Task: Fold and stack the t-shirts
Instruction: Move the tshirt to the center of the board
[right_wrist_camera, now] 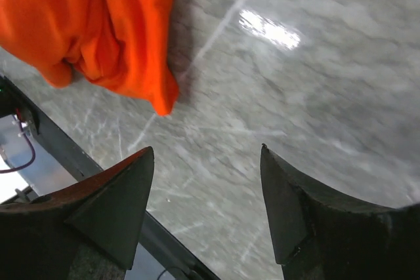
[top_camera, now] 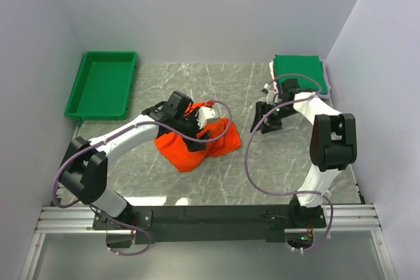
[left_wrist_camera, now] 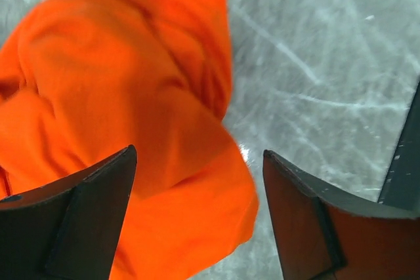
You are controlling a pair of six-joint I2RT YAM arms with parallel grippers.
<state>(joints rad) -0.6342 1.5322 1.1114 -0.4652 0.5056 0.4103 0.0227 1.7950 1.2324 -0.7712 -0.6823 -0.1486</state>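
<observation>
Orange tee [top_camera: 197, 142]: we saw it crumpled centrally; bare table [top_camera: 262, 175] lay along its right edge.
Left gripper [left_wrist_camera: 198, 151]: jaws wide over that edge.
Right gripper [right_wrist_camera: 207, 147]: jaws wide above open table; folded green shirt [top_camera: 298, 67] behind.

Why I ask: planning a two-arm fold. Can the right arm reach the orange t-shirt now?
Probably yes: the right claw hangs open beside the orange t-shirt, with only bare table between them.

Orange-red tee [top_camera: 197, 147]: unfolded, crumpled heap, mid-worktop [top_camera: 275, 162]. Green folded shirt [top_camera: 298, 66]: flat, topping thin stack [top_camera: 272, 72], far right corner.
</observation>
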